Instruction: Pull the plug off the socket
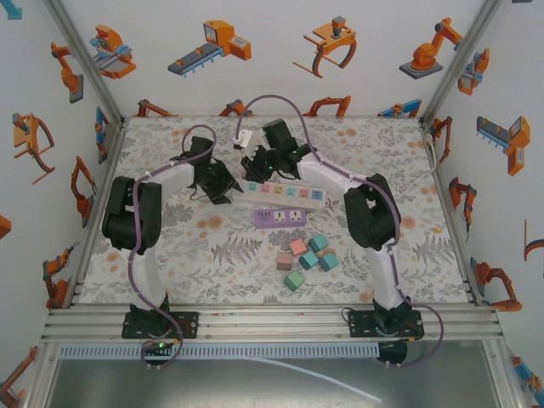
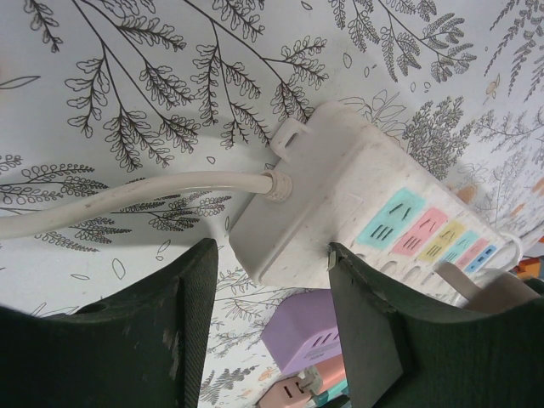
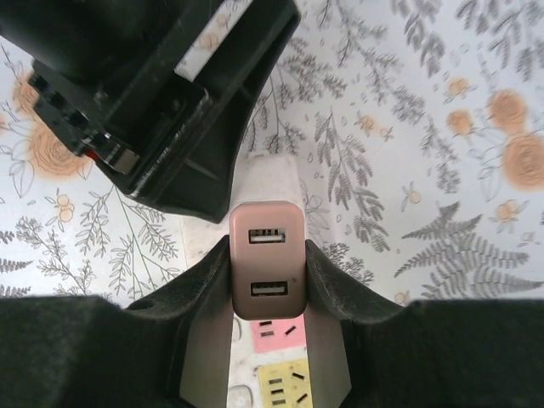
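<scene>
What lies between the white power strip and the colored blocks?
The purple power strip, parallel to the white power strip; then bare tablecloth up to the colored blocks. Seen in the top external view.

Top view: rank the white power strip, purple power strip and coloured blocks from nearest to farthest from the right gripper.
1. White power strip: directly beneath the right gripper, which grips the plug.
2. Purple power strip: next row, toward the arm bases.
3. Coloured blocks: farthest, nearer the right arm's base.
</scene>
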### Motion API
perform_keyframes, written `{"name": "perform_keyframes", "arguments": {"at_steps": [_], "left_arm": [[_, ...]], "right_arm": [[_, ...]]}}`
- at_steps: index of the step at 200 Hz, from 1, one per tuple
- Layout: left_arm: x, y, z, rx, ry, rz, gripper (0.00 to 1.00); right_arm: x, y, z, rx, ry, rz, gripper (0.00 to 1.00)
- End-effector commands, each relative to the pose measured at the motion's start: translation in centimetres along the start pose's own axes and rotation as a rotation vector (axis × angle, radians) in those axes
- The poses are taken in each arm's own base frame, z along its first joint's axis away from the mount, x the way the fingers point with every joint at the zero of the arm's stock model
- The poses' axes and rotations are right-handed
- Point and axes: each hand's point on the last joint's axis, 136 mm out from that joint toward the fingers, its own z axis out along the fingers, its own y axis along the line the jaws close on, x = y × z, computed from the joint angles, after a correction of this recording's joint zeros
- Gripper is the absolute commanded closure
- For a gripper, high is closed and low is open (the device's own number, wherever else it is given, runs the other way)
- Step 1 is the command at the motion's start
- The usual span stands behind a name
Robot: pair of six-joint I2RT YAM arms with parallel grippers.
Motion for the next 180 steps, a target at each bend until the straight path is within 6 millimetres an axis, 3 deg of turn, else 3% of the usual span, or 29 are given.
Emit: {"name": "perform_keyframes", "arguments": {"at_steps": [1, 27, 62, 110, 145, 180], "left_arm": [[0.8, 3.8, 0.8, -0.136, 0.002, -0.017, 0.44], [0.1, 2.1, -1.0, -0.089, -0.027, 0.008, 0.38], [-1.4, -1.0, -5.1, -0.009, -0.107, 0.049, 0.34], [-2.5, -6.2, -13.5, 0.157, -0.238, 0.186, 0.25], [-1.5, -8.2, -20.7, 0.267, -0.372, 0.351, 0.19], [2.8, -8.9, -27.3, 0.429, -0.499, 0.660, 0.19]], "right_arm": [[-3.6, -0.6, -2.7, 0.032, -0.092, -0.012, 0.91], [-5.5, -1.1, -4.9, 0.076, -0.126, 0.051, 0.90], [-7.9, -1.2, -8.9, 0.144, -0.183, 0.150, 0.90], [-10.8, -0.9, -17.0, 0.279, -0.372, 0.286, 0.89], [-9.8, -0.4, -22.4, 0.374, -0.519, 0.438, 0.90], [-6.9, 2.1, -25.0, 0.370, -0.579, 0.572, 0.90]]}}
